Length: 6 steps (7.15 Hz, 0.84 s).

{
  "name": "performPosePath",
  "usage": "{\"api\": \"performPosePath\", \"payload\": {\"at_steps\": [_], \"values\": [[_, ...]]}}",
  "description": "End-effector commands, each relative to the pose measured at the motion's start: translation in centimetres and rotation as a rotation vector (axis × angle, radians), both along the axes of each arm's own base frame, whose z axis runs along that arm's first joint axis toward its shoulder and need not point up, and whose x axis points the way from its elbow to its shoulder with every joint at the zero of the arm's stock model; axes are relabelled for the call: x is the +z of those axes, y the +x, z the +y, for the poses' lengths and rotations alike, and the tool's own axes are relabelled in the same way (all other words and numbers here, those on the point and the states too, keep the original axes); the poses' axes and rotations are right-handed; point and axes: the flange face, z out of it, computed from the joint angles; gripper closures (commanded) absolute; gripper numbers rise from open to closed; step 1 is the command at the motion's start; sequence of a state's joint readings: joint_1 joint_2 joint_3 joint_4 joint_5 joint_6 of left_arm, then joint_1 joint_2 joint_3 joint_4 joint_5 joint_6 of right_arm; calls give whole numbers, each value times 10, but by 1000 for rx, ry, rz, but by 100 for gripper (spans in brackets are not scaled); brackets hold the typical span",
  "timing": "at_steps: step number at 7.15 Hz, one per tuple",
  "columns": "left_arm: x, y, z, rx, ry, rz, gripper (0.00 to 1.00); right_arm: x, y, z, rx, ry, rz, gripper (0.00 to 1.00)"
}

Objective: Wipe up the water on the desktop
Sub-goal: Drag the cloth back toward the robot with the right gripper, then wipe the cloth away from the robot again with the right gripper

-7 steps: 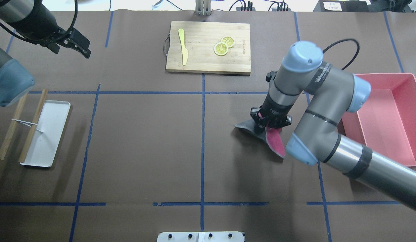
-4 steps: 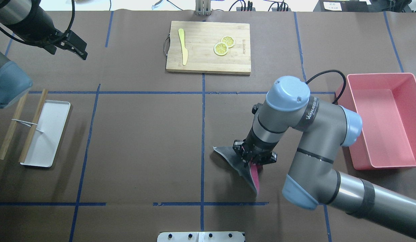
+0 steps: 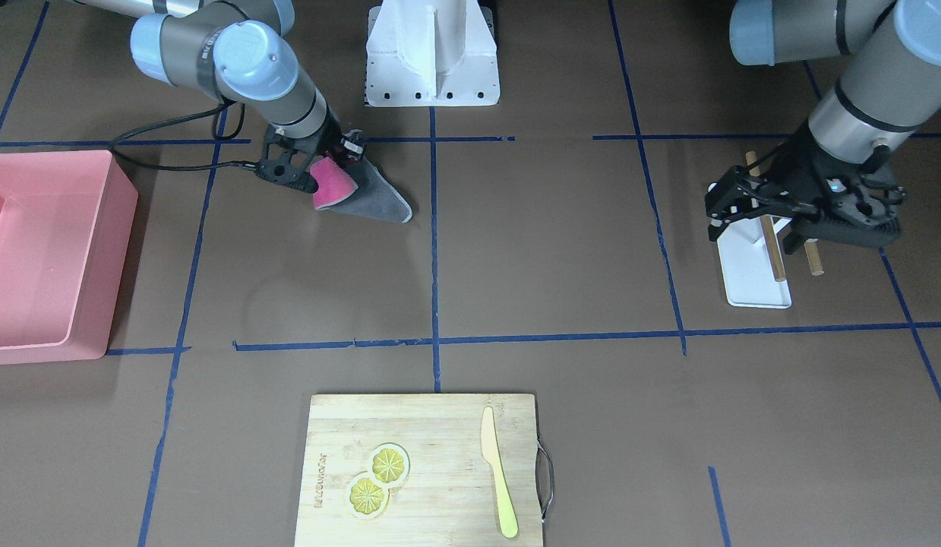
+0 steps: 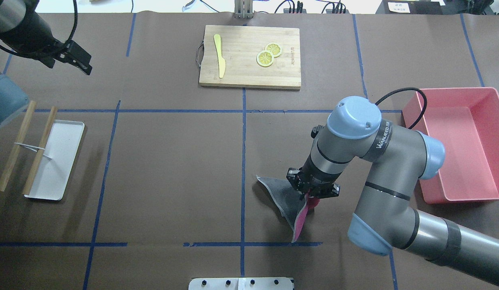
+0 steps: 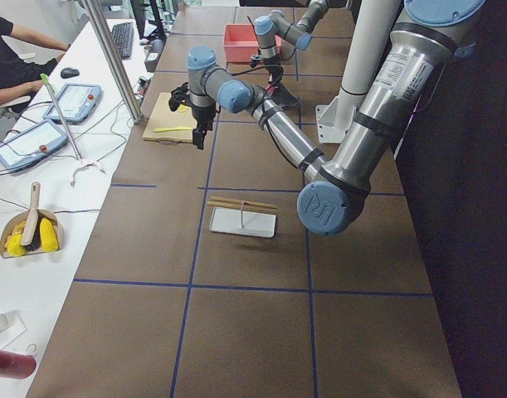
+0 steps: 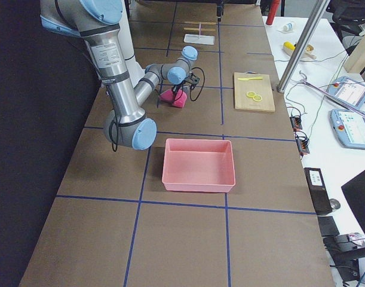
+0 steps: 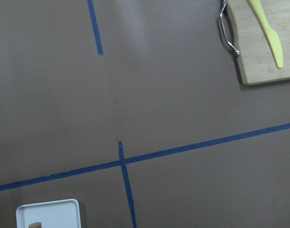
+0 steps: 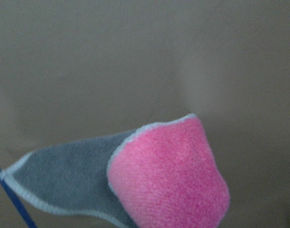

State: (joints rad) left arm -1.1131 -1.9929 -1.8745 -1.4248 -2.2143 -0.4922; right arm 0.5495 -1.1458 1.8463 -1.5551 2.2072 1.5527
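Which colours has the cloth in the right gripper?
The cloth is pink and grey; right wrist view shows it best.

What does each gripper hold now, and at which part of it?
The right gripper pinches the pink-and-grey cloth at its raised, bunched fold; the free corners rest on the desktop. The left gripper holds nothing.

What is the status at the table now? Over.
Right claw shut on the gray-pink cloth, cloth's corner on the desktop. Left claw open, holding nothing, high between white tray and cutting board. No water discernible. Pink bin well apart.
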Motion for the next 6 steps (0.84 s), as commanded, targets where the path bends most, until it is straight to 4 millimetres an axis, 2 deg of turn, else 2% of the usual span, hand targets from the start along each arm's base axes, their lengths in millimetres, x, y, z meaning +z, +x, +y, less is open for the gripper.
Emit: {"api": "performPosePath", "payload": {"at_steps": [1, 2, 4, 5, 6], "values": [[55, -66, -10, 41, 60, -68, 0, 33, 33, -53, 54, 28, 45, 100], [94, -100, -12, 70, 69, -105, 0, 61, 40, -81, 72, 17, 88, 100], [147, -162, -18, 100, 86, -149, 0, 102, 68, -133, 82, 65, 144, 100], [176, -201, -26, 123, 101, -169, 0, 118, 81, -157, 104, 56, 170, 100], [203, -229, -31, 151, 108, -181, 0, 113, 93, -184, 149, 71, 183, 100]]}}
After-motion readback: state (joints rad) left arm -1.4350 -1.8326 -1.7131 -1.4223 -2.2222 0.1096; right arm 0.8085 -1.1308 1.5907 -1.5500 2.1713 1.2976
